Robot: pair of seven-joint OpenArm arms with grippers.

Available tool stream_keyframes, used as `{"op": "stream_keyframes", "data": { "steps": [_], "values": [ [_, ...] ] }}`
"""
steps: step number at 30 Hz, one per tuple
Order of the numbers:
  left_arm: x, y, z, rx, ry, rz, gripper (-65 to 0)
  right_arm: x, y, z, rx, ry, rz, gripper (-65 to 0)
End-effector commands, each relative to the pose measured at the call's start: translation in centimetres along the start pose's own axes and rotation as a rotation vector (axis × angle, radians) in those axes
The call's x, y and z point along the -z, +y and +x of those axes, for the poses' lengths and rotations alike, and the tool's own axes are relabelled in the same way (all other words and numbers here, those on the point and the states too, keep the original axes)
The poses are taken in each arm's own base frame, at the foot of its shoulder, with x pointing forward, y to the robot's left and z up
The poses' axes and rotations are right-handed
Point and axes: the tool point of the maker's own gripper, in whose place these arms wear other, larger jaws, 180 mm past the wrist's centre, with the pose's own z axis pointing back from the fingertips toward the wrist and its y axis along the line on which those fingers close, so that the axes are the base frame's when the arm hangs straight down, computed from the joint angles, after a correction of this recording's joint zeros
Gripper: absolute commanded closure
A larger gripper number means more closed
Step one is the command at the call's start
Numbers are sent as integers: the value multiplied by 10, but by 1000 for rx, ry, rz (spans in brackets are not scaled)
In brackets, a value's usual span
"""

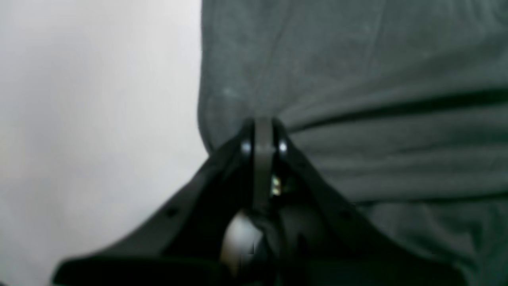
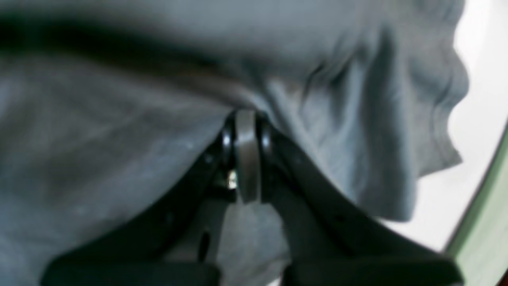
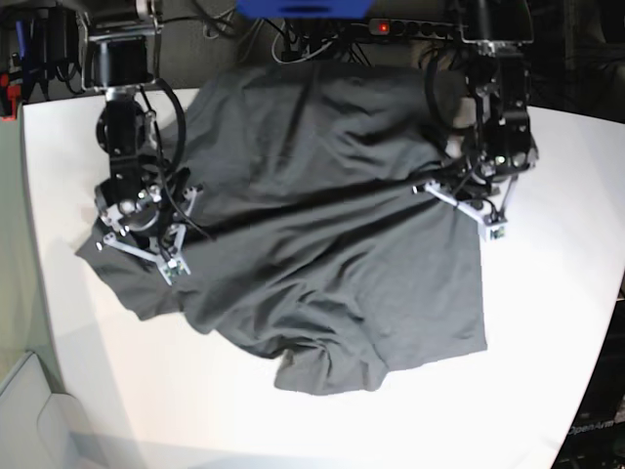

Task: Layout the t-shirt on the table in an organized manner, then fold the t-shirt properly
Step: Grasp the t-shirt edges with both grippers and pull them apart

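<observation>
The dark charcoal-grey cotton t-shirt (image 3: 322,234) lies crumpled on the large white smooth table (image 3: 547,322). The left gripper (image 1: 264,133) and the right gripper (image 2: 246,127) each pinch its cloth tightly.

Dark grey t-shirt (image 3: 312,234), spread and rumpled on a white table (image 3: 547,322).
Cloth covers the table's middle, bunched in folds at the near hem, one long crease running across between the two arms. Right gripper (image 3: 139,252) sits low on the cloth's edge at picture-left; left gripper (image 3: 467,210) on the cloth's edge at picture-right. Black cables (image 3: 293,39) and a blue box (image 3: 303,8) lie behind the far edge.
</observation>
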Motion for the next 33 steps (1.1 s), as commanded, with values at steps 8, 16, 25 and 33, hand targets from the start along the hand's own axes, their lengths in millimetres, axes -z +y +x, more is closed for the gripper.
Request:
{"op": "stream_keyframes", "data": {
  "steps": [8, 16, 25, 33],
  "values": [
    [-39, -35, -45, -59, 52, -79, -1, 35, -29, 25, 22, 33, 26, 0],
    [-77, -74, 2, -106, -78, -183, -1, 27, -80, 88, 43, -49, -30, 0],
    [-61, -53, 108, -34, -243, -123, -1, -27, -105, 93, 8, -69, -171, 0],
    [-5, 0, 151, -20, -230, 12, -1, -88, -52, 48, -27, -64, -207, 0]
  ]
}}
